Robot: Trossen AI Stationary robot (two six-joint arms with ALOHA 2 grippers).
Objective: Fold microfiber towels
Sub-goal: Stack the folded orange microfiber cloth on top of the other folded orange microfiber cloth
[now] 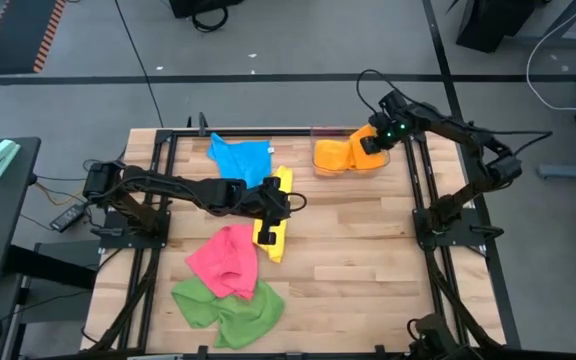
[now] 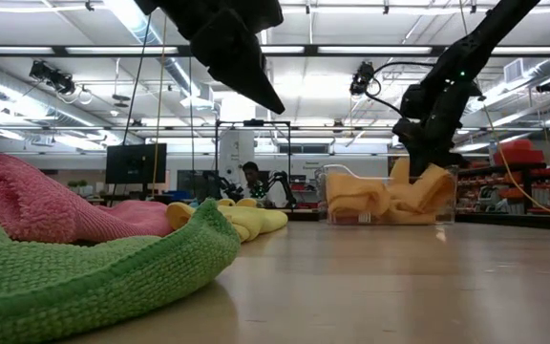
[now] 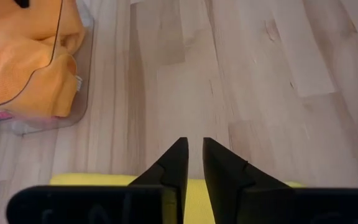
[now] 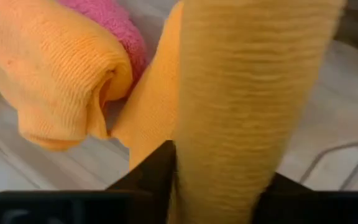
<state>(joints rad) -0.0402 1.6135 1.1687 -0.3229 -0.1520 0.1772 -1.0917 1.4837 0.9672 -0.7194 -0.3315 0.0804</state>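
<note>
Towels lie across the tabletop [image 1: 368, 260]: green towel [image 1: 230, 308] and pink towel [image 1: 226, 260] nearest the front, blue towel [image 1: 243, 158] at the back. The left gripper [image 1: 265, 236] is held high over the yellow towel [image 1: 276, 215], fingers [image 3: 178, 163] a narrow slit apart, holding nothing. The high view and the right wrist view show the right gripper [image 1: 371, 141] with an orange towel [image 4: 235, 99] draped between its fingers, over the clear bin [image 1: 320, 132].
</note>
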